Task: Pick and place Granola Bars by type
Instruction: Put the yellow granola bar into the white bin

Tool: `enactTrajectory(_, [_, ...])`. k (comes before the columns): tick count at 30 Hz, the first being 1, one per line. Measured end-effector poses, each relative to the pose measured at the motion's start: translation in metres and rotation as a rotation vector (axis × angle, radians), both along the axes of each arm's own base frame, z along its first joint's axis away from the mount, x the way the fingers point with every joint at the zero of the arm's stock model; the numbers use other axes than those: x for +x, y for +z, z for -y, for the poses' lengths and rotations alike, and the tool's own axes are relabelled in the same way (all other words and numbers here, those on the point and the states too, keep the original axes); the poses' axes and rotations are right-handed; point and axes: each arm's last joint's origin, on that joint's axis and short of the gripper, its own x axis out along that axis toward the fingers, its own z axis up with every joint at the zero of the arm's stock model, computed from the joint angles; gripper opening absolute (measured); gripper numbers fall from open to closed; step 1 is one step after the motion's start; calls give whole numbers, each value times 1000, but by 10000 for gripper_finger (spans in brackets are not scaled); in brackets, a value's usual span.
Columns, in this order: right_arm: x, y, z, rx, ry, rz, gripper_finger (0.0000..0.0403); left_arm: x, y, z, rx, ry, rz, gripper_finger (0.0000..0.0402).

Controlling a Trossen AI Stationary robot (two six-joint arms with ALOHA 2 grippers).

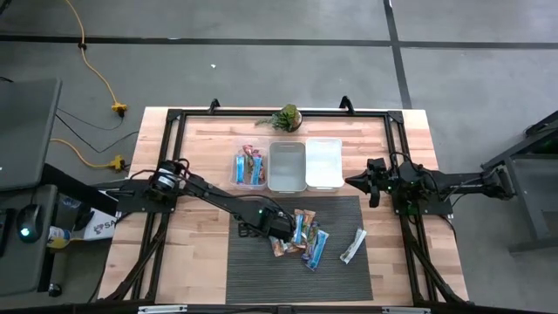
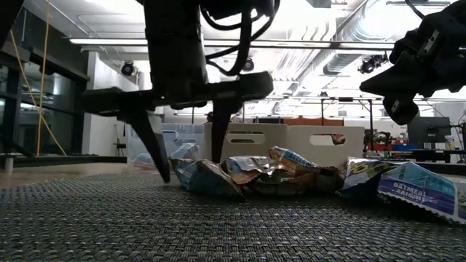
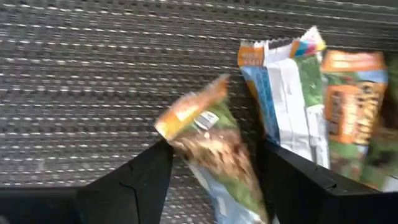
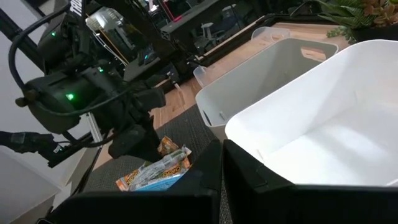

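The left gripper (image 1: 277,232) is hovering low at the left end of the pile of Granola Bars (image 1: 302,237) on the dark mat (image 1: 261,270), lower centre of the high view. Its jaws are standing wide apart, straddling an orange-brown bar (image 3: 208,140) without clamping it. More bars are lying in the leftmost clear bin (image 1: 250,167), and a white-silver bar (image 1: 353,246) is lying apart to the right. The right gripper (image 1: 359,182) is waiting at centre right beside the white bin (image 1: 323,163), jaws together and holding nothing.
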Motion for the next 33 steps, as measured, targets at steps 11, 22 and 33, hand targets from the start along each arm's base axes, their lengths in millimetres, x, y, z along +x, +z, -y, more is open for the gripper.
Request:
enactTrajectory(11, [0,0,0,0,-1,0,0,4,-9,2,-18,-12,-7,222])
enactTrajectory(22, [0,0,0,0,-1,0,0,5,-10,3,-31,-35,-3,134])
enactTrajectory(33, [0,0,0,0,-1,0,0,4,-8,3,-29,-61,-7,105])
